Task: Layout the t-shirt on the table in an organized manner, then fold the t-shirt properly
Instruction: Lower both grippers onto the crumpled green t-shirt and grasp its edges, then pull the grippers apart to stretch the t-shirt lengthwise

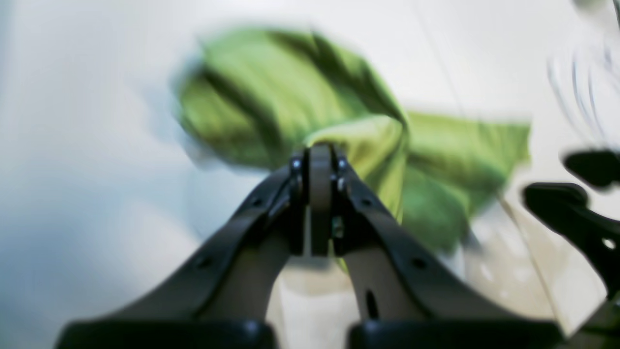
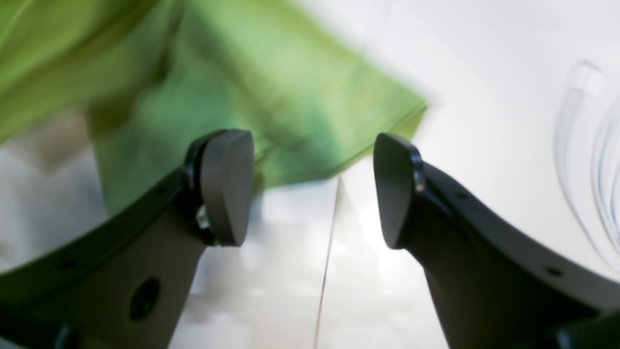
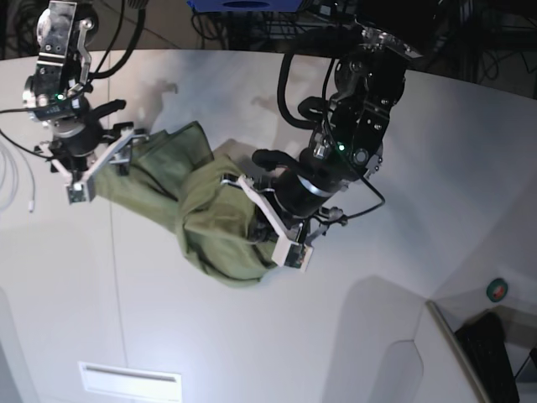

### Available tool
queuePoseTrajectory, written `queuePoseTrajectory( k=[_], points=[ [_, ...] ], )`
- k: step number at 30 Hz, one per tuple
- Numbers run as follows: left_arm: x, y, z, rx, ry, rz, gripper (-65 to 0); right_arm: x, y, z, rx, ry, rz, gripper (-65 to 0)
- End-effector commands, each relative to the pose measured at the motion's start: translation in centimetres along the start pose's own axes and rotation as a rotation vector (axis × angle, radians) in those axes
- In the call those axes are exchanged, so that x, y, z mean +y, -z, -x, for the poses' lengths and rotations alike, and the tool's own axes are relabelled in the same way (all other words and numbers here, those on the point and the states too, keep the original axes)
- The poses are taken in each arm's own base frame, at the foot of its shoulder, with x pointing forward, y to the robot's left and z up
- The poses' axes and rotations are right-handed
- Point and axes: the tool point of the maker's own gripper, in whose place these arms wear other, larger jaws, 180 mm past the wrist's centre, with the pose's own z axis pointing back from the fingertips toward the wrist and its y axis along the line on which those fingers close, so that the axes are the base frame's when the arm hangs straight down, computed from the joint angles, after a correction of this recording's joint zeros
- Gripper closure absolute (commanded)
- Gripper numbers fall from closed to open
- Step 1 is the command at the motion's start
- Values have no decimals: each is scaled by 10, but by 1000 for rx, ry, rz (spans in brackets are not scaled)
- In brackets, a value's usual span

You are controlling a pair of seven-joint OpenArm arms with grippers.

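The olive-green t-shirt lies bunched and creased on the white table, between my two arms. My left gripper is shut on a raised fold at the shirt's right end, and cloth hangs past its right finger. My right gripper stands open at the shirt's left end. Its pads hover at the shirt's edge, with one finger over the cloth. Nothing lies between them. The frames are blurred.
White cables lie at the table's left edge near my right arm. A thin seam runs across the tabletop. A slot sits near the front edge, and a keyboard lies off the lower right corner.
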Motion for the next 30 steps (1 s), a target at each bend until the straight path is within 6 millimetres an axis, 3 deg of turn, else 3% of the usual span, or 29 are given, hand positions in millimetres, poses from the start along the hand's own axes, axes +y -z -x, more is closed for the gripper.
queuePoseTrajectory(
  k=[1,5,9,14,17,21,25,27,30],
  points=[
    [-8,0,-17,-48,-3,21,0,-14,-6,-16,-34,36,29,-374],
    [-10,0,-23,-64,-6,25,0,-28,-8,-8,61,207,5,-374],
    [-1,-4,-29,-83,-10,4,0,-16,-2,2,93,319,-90,-374],
    [42,-21,-57,-170,-61,-99,0,-8,9,22,156,352,-117,-372],
    [65,-32,-71,-215,-84,-154,0,-17,4,10,127,302,-100,-372],
    [97,-49,-88,-278,-119,-234,0,7,-4,-8,119,67,-163,-368],
    [142,-69,-89,-310,-174,-348,0,44,-5,-14,118,-63,-248,-365],
    [169,-83,-84,-314,-201,-417,0,56,-3,-14,124,-84,-278,-314],
    [208,-105,-67,-223,-190,-508,0,77,7,-15,144,-128,-329,-113]
  ],
)
